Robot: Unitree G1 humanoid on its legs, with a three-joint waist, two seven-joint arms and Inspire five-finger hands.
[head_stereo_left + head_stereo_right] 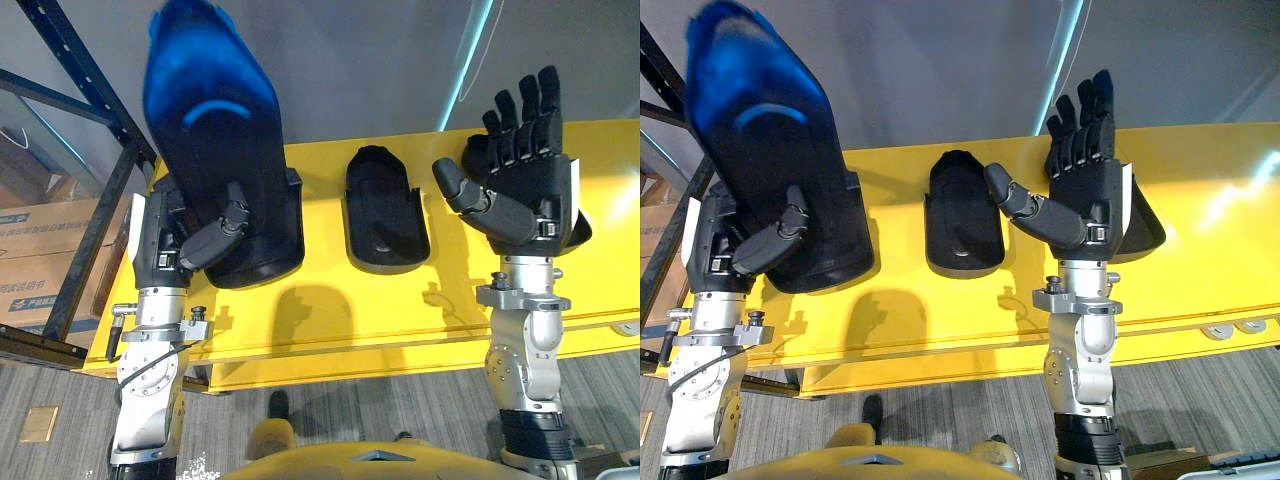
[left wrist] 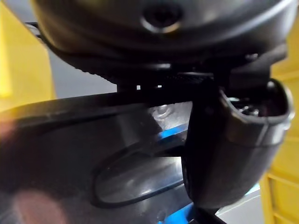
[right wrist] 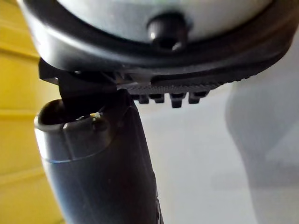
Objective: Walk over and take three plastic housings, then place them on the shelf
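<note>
1. Grey wall (image 1: 350,60) backs a yellow shelf (image 1: 330,310) that runs across my head view. A dark blue frame post (image 1: 90,230) leans at 9 o'clock, cardboard boxes (image 1: 40,250) sit at 8 o'clock, and grey carpet (image 1: 400,410) lies below.
2. My left hand (image 1: 175,240), at 9 o'clock, grips the first housing (image 1: 215,130). Its thumb is curled across the front face, and the rest of the hand is behind the part.
3. That housing stands nearly upright, its blue-sheened top reaching towards 11 o'clock above the shelf. I cannot tell whether its lower end touches the yellow surface.
4. In the left wrist view the thumb (image 2: 233,154) presses on the housing's dark inner face.
5. At the centre, the second housing (image 1: 385,210) lies flat on the shelf, apart from both hands.
6. My right hand (image 1: 525,190), at 3 o'clock, is raised with the palm towards me, fingers straight and thumb spread, holding nothing.
7. Just behind that hand, the dark edge of the third housing (image 1: 1145,232) shows on the shelf.
</note>
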